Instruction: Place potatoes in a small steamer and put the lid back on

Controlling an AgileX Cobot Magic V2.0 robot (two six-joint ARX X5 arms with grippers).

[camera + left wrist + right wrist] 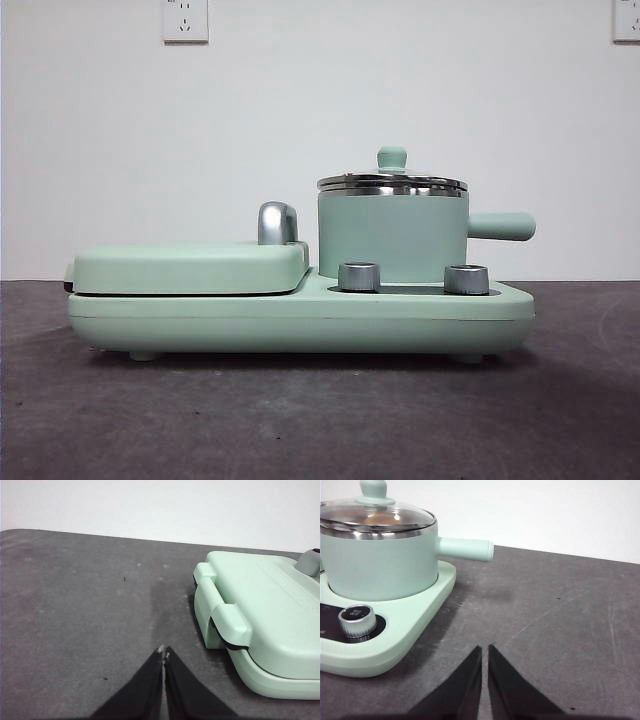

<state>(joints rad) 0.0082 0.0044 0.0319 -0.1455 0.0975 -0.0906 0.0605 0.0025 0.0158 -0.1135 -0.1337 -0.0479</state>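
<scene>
The mint-green small steamer [392, 238] stands on the right half of the cooker base [300, 320], side handle pointing right. The lid [392, 182] with its green knob sits on it. In the right wrist view the steamer [380, 565] is close, and through the glass lid [375, 517] an orange-brown potato [379, 519] shows inside. My right gripper [485, 650] is shut and empty over the table beside the base. My left gripper [164, 653] is shut and empty over the table beside the griddle end. Neither gripper shows in the front view.
The flat mint-green griddle cover [190, 265] with a chrome handle [277, 222] fills the base's left half; it also shows in the left wrist view [265, 615]. Two steel knobs [359, 276] [466, 279] sit on the base front. A white wall stands behind the table.
</scene>
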